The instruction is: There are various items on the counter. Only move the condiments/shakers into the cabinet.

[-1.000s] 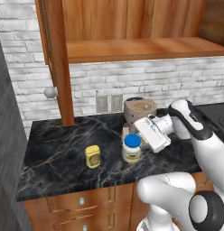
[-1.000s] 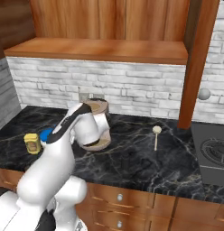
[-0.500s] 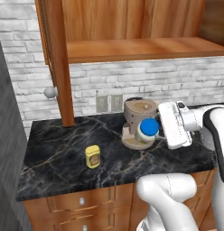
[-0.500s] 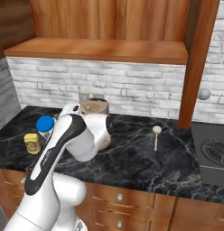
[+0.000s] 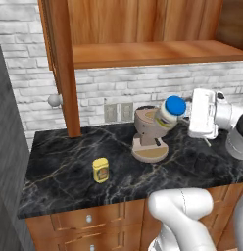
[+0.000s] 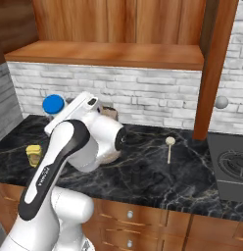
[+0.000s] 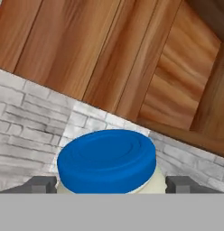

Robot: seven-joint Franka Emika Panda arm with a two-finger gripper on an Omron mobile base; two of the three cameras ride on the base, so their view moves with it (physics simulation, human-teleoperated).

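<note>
Arm point(image 6: 60, 166) is finished in glossy white, rounded shells throughout, with dark grey/black bands at the joints. Hand point(image 5: 178, 112) body is a boxy white block; two small dark grey fingertips point(image 7: 41, 185) are seen lower frame.

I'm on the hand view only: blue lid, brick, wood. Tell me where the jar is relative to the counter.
Observer: The white jar is in the air, tilted, over the counter in front of the tan coffee machine, gripped by the hand.
Operator: Report how high the shelf is against it.
Observer: The cabinet shelf sits above the jar's lid.
Operator: List what remains on the counter.
Observer: A yellow squeeze bottle stands on the counter left of the coffee machine; a wooden spoon lies to the right.
</note>
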